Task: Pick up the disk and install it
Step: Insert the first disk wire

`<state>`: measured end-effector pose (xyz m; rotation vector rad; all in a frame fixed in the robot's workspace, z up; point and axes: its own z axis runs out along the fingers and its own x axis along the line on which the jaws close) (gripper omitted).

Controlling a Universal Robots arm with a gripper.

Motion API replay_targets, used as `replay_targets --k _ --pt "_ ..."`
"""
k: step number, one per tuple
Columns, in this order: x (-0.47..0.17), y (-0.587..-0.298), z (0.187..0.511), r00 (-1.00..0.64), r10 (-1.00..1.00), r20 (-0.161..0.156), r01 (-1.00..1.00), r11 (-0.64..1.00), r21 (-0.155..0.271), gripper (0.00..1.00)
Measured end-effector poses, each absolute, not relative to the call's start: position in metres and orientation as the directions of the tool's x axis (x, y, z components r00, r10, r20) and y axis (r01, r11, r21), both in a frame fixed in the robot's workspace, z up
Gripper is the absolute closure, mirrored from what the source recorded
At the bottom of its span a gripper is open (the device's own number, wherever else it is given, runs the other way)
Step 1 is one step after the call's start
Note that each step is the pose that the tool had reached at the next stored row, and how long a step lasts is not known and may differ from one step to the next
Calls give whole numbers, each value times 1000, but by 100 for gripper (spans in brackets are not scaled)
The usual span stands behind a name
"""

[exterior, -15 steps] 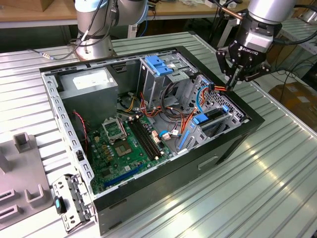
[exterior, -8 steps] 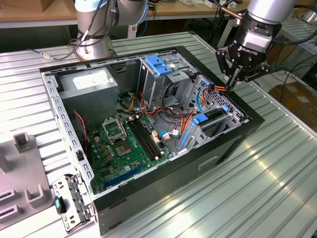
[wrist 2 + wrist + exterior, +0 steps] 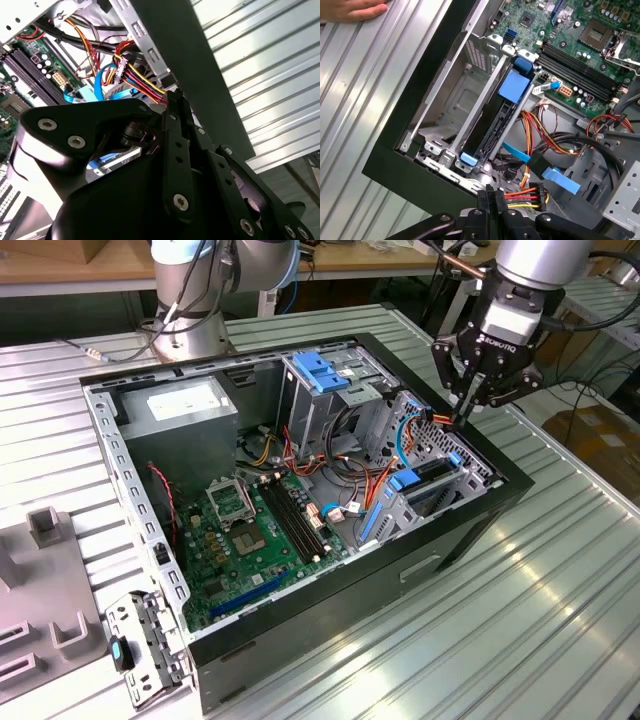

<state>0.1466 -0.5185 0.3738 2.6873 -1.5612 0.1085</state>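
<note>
Now, we see disk (image 3: 492, 125) already seated edge-up in drive cage (image 3: 452, 102) slot, blue rails in. We judge install mostly done. Claw (image 3: 463, 412) above cage, fingers pressed together, not holding disk, tips beside power cable plug (image 3: 534, 192). Disk cabling: we cannot tell.

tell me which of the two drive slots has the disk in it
The inner slot, nearer the motherboard: the disk stands edge-on in it, blue rails showing. The outer slot, against the case wall, is bare metal.
</note>
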Motion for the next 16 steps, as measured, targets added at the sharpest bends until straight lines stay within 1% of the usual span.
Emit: replay_targets --k 4,16 --pt "142 -519 373 477 -875 76 -878 -479 -8 84" --pt "142 -519 369 240 -968 76 -970 -241 -8 84"
